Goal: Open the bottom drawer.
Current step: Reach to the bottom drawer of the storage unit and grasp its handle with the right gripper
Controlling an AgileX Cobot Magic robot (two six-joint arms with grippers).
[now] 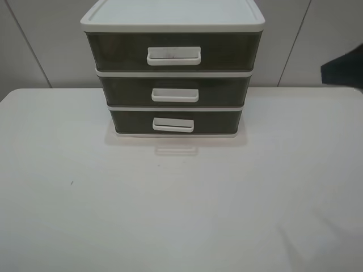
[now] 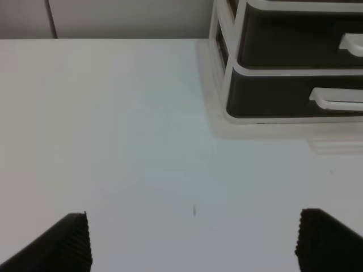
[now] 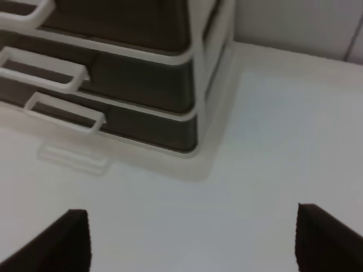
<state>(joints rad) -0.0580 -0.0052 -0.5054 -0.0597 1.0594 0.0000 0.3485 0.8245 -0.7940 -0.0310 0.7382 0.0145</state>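
The white-framed drawer unit [image 1: 173, 17] stands at the back middle of the table. The bottom drawer [image 1: 215, 120] is shut, its smoky brown front flush with the frame, and it has a white open-loop handle [image 1: 173, 124]. In the left wrist view the bottom drawer [image 2: 272, 96] and its handle [image 2: 337, 99] lie ahead and off to one side. In the right wrist view the bottom drawer [image 3: 144, 126] and its handle [image 3: 65, 111] also lie ahead. My left gripper [image 2: 193, 249] is open and empty above the table. My right gripper [image 3: 193, 246] is open and empty, a short way from the unit's corner.
The middle drawer [image 1: 221, 90] and the top drawer [image 1: 227, 51] are shut above the bottom one. The white table [image 1: 170, 209] spreads in front of the unit. A dark part of an arm [image 1: 343, 71] shows at the right edge. A panelled wall stands behind.
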